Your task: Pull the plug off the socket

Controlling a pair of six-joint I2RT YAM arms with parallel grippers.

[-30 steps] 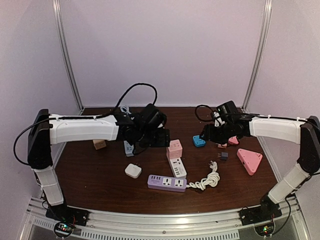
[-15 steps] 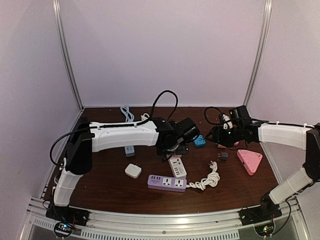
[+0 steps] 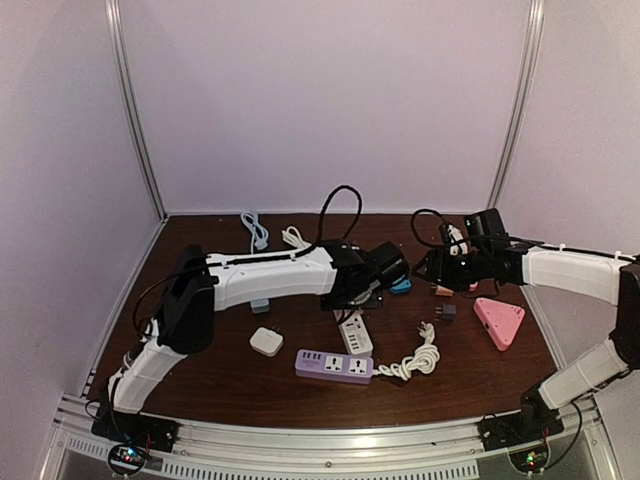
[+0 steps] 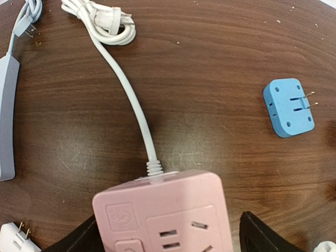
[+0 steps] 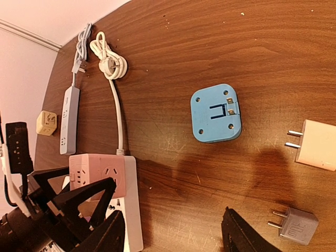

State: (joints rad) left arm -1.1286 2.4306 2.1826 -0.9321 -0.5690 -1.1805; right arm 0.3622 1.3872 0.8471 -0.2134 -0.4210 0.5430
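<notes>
2 arms are near, but only 1 is placed for the pull. The left gripper (image 4: 169, 237) has its jaws spread wide on either side of the pink socket cube (image 4: 163, 210), which sits at 6 o'clock in the left wrist view. Neither finger clearly presses the cube's sides. The white power strip's cable (image 4: 134, 100) leaves its far end toward 11 o'clock, so its long line runs roughly 12 to 6, along the hand's reach.

The right gripper (image 5: 170, 236) hangs well apart, half spread and holding nothing. Seen from above, the cube lies at 9 o'clock from it. The blue adapter (image 5: 216, 113) lies on the table (image 5: 294, 58) between them, prongs up.

My judgement is that the left hand is the nearer one and would close across the cube's width.

Hard to make out:
- The plug itself. The slots that show on the cube's face look vacant, and its lower half is cut off.
- Whether the cube stands on the white power strip (image 5: 134, 210) or just touches its end in the right wrist view.
- The cube from above, where the left arm hides it.
</notes>
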